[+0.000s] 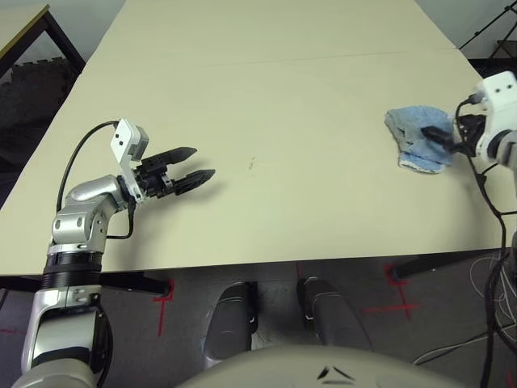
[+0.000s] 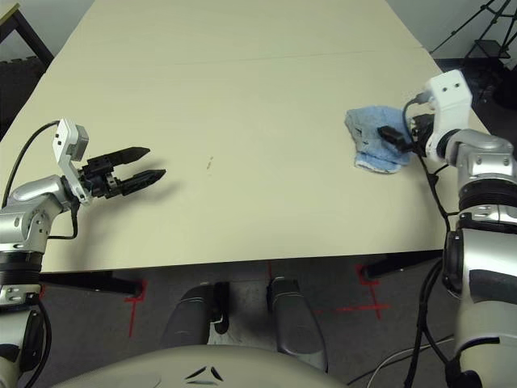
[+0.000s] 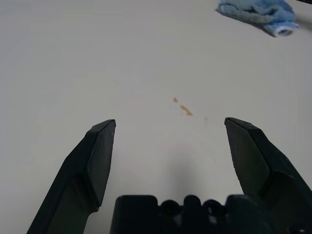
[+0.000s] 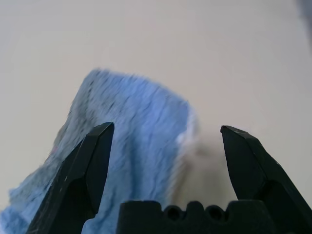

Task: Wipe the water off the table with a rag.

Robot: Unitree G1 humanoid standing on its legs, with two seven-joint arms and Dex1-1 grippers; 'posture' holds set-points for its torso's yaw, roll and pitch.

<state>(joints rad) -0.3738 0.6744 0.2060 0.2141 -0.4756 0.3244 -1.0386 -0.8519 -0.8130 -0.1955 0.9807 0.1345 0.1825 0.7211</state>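
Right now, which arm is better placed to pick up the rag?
Right. The right gripper hangs open at the rag, fingers astride its edge. The left gripper, also open, hovers far across the table, nearer the water.

Fluffy terry rag; smooth matt table.

surface: carries the rag and the water; a seam crosses it on the far side of both.
rag: on the surface, at its right side, near the right edge.
water: on the surface, near the middle, well left of the rag.
left gripper: over the surface's left side, left of the water, pointing toward it.
right gripper: at the rag's right side, over its edge, pointing left.
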